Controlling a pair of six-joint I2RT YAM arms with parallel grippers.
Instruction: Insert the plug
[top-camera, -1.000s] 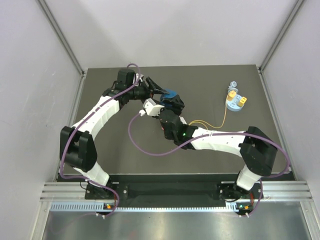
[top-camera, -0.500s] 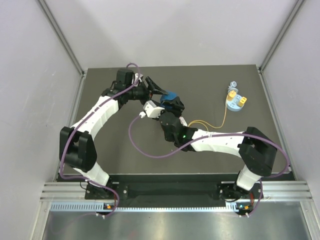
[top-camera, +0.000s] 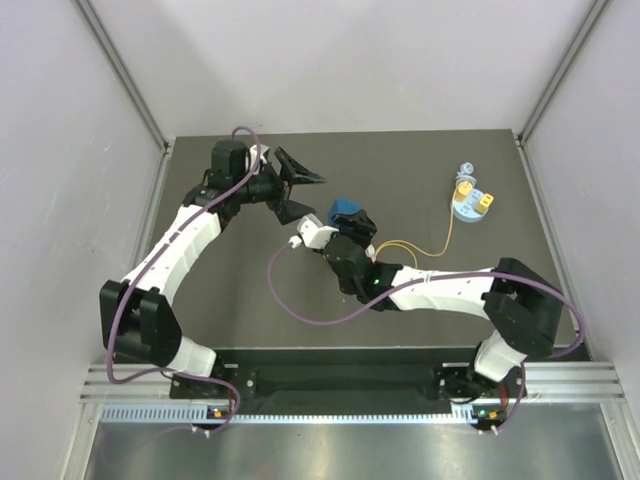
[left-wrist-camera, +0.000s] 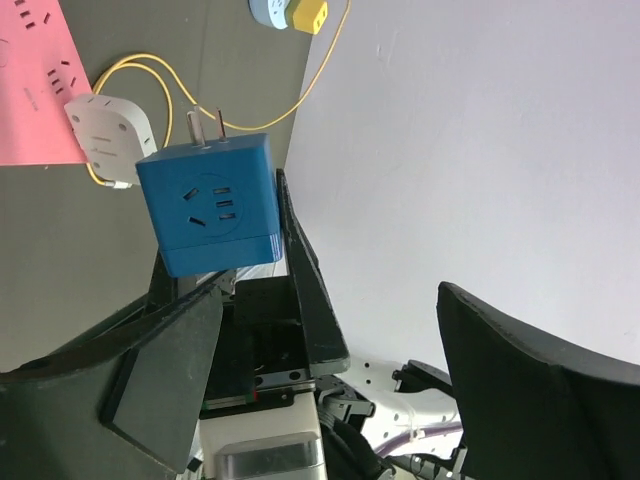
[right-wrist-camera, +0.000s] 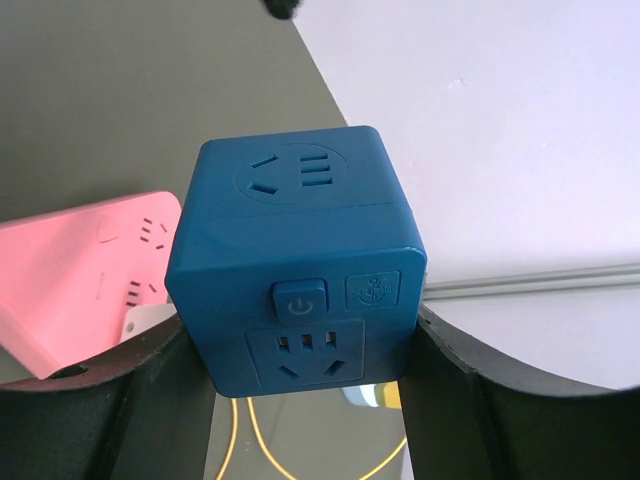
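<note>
My right gripper is shut on the plug, a blue cube socket, and holds it above the table; its two metal prongs show in the left wrist view. My left gripper is open and empty, just left of the cube. A small yellow block sits at a light-blue round holder at the far right. Its thin yellow cable runs back to a white adapter. In the top view the holder carries two yellow blocks.
A pink power strip lies on the dark table below the cube, beside the white adapter; it also shows in the right wrist view. In the top view my right arm hides it. Grey walls enclose the table.
My left gripper has let go of the blue cube, opened and pulled back to the left. My right gripper keeps hold of the cube and has shifted slightly toward the near side.
</note>
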